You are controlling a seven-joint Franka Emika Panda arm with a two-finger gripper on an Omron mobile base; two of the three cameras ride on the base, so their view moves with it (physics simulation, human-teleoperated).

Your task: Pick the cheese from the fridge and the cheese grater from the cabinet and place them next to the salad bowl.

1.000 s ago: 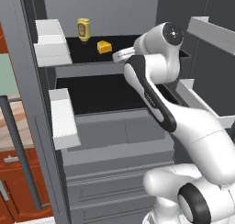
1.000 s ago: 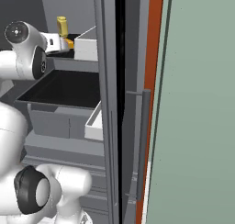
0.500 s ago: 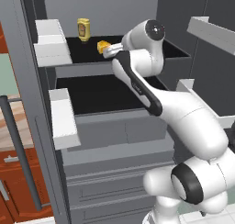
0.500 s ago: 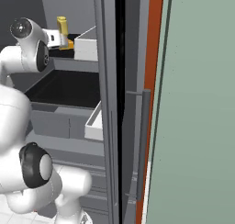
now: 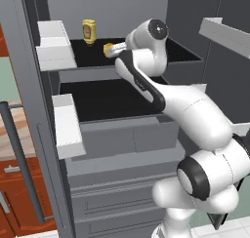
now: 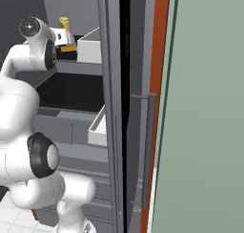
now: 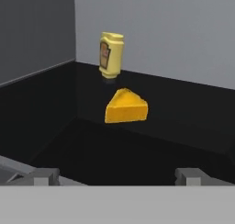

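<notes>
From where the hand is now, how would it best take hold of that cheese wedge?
Straight ahead, I'd judge: the cheese lies flat on the black shelf, mustard bottle behind. The open fingers could close across its two slanted sides near the thick end.

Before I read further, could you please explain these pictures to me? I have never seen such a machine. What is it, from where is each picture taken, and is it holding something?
The machine is a white robot arm on a base that can drive, reaching into an open fridge. Two pictures come from cameras on the base, behind the arm to its left and right. The third comes from a camera on the hand, looking along the gripper. On the top black shelf lies the cheese, a yellow-orange wedge, and behind it stands a yellow mustard bottle. The gripper is open and holds nothing; the cheese lies ahead of its fingertips, apart from them.
</notes>
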